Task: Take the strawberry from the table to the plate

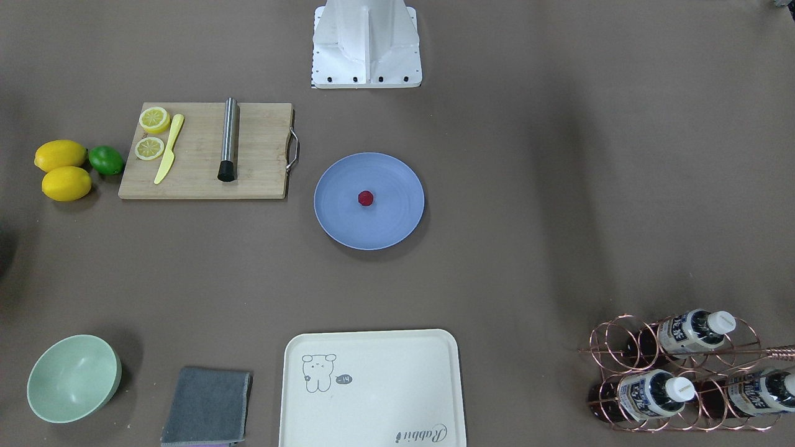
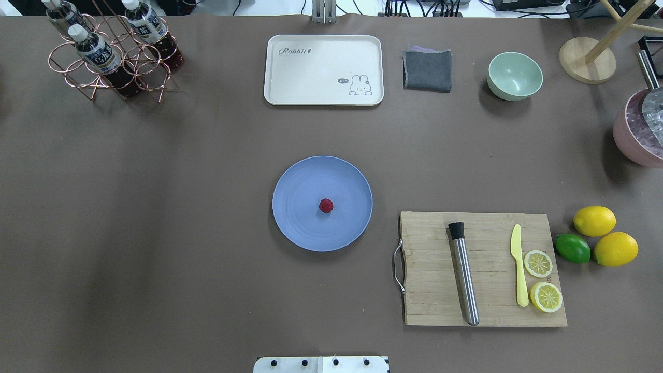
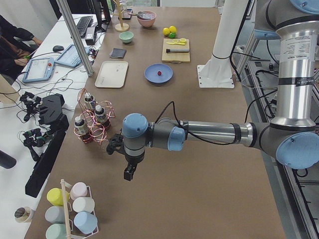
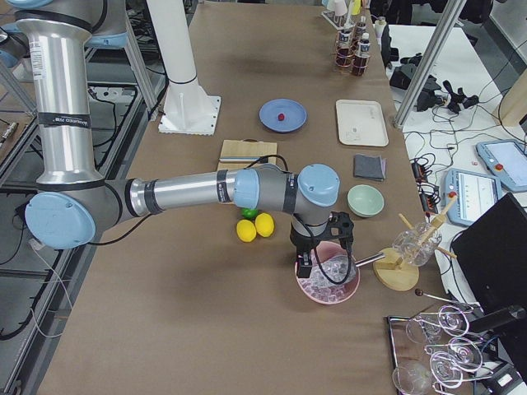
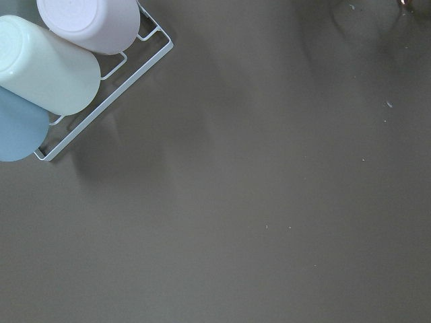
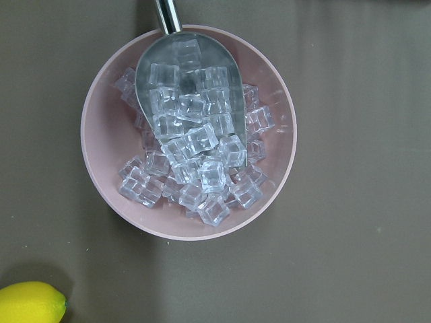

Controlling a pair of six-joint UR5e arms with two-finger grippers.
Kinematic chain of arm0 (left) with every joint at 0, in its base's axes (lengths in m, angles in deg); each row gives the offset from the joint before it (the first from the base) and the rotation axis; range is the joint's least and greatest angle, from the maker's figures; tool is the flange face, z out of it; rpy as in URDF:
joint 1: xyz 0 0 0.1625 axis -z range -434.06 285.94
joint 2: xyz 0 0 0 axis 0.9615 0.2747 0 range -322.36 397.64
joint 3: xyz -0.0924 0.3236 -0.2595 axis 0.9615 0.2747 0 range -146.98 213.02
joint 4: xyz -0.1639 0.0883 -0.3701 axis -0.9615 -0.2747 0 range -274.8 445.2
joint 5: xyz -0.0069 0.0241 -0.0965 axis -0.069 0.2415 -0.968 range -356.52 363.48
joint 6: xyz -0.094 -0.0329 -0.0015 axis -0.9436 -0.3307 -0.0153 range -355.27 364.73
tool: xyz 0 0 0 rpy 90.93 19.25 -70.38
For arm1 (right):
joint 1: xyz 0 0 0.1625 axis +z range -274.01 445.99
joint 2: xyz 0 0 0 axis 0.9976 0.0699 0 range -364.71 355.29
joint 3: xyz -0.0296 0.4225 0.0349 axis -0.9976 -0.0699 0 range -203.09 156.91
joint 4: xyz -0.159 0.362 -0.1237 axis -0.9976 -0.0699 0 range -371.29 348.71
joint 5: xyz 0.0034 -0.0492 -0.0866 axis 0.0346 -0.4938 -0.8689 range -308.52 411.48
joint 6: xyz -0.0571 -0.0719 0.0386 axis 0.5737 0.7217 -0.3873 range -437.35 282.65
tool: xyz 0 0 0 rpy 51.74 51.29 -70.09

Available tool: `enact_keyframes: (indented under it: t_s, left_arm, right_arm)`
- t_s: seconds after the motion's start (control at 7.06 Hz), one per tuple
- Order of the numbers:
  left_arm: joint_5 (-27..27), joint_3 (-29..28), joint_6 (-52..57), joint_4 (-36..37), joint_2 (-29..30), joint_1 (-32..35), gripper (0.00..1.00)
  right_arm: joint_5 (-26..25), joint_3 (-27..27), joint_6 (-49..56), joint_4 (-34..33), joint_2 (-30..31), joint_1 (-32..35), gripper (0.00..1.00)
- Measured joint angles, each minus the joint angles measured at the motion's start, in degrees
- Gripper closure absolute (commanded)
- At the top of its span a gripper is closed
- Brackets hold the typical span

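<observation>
The small dark-red strawberry (image 1: 366, 198) (image 2: 326, 205) lies near the middle of the round blue plate (image 1: 397, 220) (image 2: 300, 225), which rests in the centre of the grey-brown table (image 1: 528, 186). Neither arm is near it. My left gripper (image 3: 128, 173) hangs over bare table at the robot's far left end, close to the bottle rack; I cannot tell if it is open or shut. Over the pink ice bowl (image 4: 328, 281) at the far right end hovers my right gripper (image 4: 305, 267), its state also impossible to tell. Neither wrist view shows any fingers.
A wooden cutting board (image 2: 430, 290) carries a steel muddler (image 2: 463, 274), yellow knife and lemon halves, with two lemons and a lime (image 2: 572, 248) beside it. A cream tray (image 2: 311, 72), grey cloth (image 2: 427, 70), mint bowl (image 2: 515, 75) and copper bottle rack (image 2: 111, 62) line the far edge. A cup rack (image 5: 54, 67) lies under the left wrist.
</observation>
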Motion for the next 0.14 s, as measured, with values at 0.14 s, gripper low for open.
enact_keyframes:
  t_s: [0.14]
  left_arm:
    - [0.0,-0.01,0.0,-0.02,0.0,-0.02,0.02]
  right_arm:
    - [0.0,0.08,-0.01,0.0,0.01,0.0,0.0]
